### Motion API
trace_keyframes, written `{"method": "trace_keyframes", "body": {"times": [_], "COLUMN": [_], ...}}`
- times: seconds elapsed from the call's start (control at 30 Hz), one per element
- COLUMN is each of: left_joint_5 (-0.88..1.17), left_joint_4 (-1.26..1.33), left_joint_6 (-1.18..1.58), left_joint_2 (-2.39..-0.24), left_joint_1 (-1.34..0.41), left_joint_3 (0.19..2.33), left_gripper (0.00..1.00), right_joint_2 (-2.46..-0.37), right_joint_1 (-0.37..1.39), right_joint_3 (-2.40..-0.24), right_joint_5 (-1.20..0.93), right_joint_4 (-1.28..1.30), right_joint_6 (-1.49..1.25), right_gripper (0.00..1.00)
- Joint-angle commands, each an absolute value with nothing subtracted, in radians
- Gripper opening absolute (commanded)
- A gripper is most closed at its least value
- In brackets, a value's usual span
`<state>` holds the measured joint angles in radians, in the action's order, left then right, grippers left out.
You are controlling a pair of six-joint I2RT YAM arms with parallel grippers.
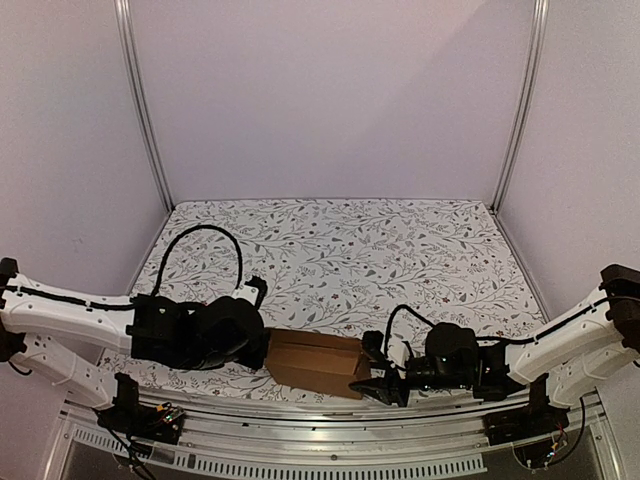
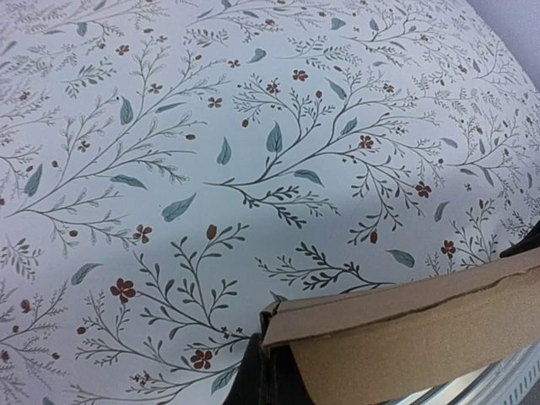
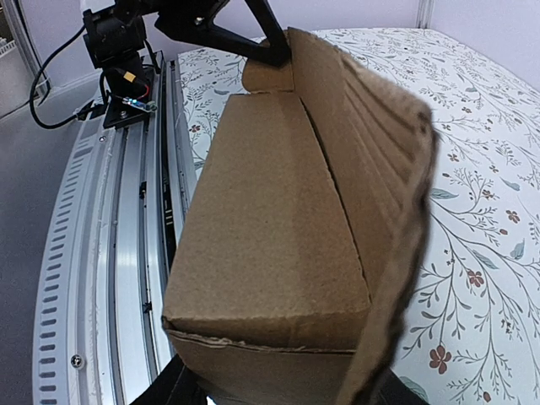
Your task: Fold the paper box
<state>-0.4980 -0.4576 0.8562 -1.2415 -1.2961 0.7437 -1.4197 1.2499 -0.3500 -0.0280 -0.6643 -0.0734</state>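
1. Nearest of all, the aluminium rail runs left to right along the bench's near edge. The paper box is held just beyond it, a little above the floral-covered bench.
2. The box is a formed oblong whose long axis lies left to right, parallel to the rail. Each short end therefore faces one arm.
3. The right hand is at the box's right end. In its wrist view dark fingers show low on either side of the cardboard, so it seems clamped across that end with the jaws about half apart.
4. The left hand is at the opposite end with its jaws fully closed, and its tips touch the cardboard by the small end flap. Whether a flap is pinched between them or only pressed, I cannot tell.
5. Both hands are about equally close to the box, each already at its own end.
6. On the far long edge a broad lid flap stands up, not yet laid over the top. My judgement is that the coming move turns on this: the flap must swing from the far side toward the near side, across the long axis, while the ends are steadied.
7. Beyond the flap the patterned bench stretches away to the back wall.
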Motion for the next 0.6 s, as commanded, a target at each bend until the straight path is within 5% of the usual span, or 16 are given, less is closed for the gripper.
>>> {"method": "trace_keyframes", "body": {"times": [0.0,0.57], "left_joint_5": [-0.418,-0.322], "left_joint_4": [-0.587,-0.545], "left_joint_6": [0.818,0.895], "left_joint_2": [-1.289,-1.319], "left_joint_1": [-1.326,-1.337], "left_joint_3": [0.729,0.752], "left_gripper": [0.0,0.0], "right_joint_2": [-1.401,-1.409], "right_joint_1": [1.239,1.24], "right_joint_3": [-0.346,-0.349], "right_joint_5": [0.077,0.081], "right_joint_4": [-0.658,-0.657], "right_joint_6": [-0.074,-0.08], "right_gripper": [0.24,0.25]}}
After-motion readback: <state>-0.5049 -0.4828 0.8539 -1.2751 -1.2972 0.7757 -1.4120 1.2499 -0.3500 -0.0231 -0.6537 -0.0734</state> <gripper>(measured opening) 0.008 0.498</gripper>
